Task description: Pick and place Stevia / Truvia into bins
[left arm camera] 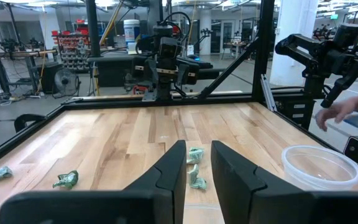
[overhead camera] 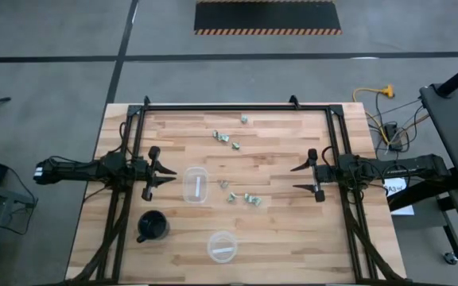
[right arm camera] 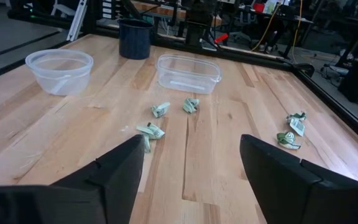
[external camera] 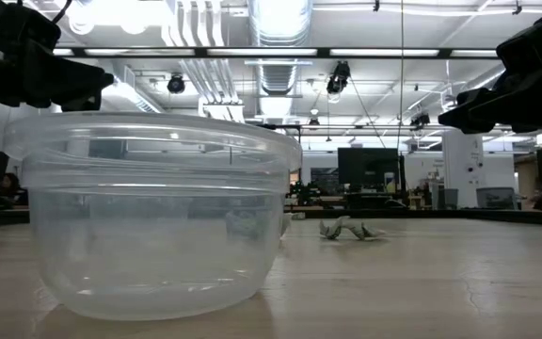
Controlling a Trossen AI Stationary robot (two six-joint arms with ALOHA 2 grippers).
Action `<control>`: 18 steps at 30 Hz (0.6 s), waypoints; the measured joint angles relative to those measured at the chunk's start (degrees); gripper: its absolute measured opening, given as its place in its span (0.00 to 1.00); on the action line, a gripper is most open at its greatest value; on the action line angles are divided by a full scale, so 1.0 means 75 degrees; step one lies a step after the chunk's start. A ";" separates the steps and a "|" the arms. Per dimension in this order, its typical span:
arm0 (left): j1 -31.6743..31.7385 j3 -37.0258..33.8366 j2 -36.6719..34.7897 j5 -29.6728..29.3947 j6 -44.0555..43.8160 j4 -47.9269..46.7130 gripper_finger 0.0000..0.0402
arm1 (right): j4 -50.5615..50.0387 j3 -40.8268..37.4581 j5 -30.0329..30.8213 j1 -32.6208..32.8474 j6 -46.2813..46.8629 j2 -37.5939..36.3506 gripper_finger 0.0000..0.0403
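Several small green-and-white packets lie flat on the wooden table: one group at the far middle (overhead camera: 227, 141) and one group near the centre (overhead camera: 241, 197), also in the right wrist view (right arm camera: 160, 111). The squarish clear container (overhead camera: 196, 184) stands left of centre with a white label on its bottom. The round clear container (overhead camera: 222, 246) stands near the front edge, also with a white label. My left gripper (overhead camera: 173, 175) hovers just left of the squarish container, open by a narrow gap (left arm camera: 197, 155). My right gripper (overhead camera: 293, 178) hovers at the table's right, partly open (right arm camera: 191, 149). Both are empty.
A black mug (overhead camera: 153, 226) stands at the front left, near the left arm. A black frame (overhead camera: 237, 106) runs along the table's far and side edges. In the left wrist view a person's hand (left arm camera: 344, 112) shows beyond the table's near side.
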 joint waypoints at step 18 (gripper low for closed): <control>0.0001 0.0000 0.0000 0.0001 0.0001 -0.0002 0.14 | 0.0000 0.0003 -0.0003 -0.0003 0.0000 0.0000 0.64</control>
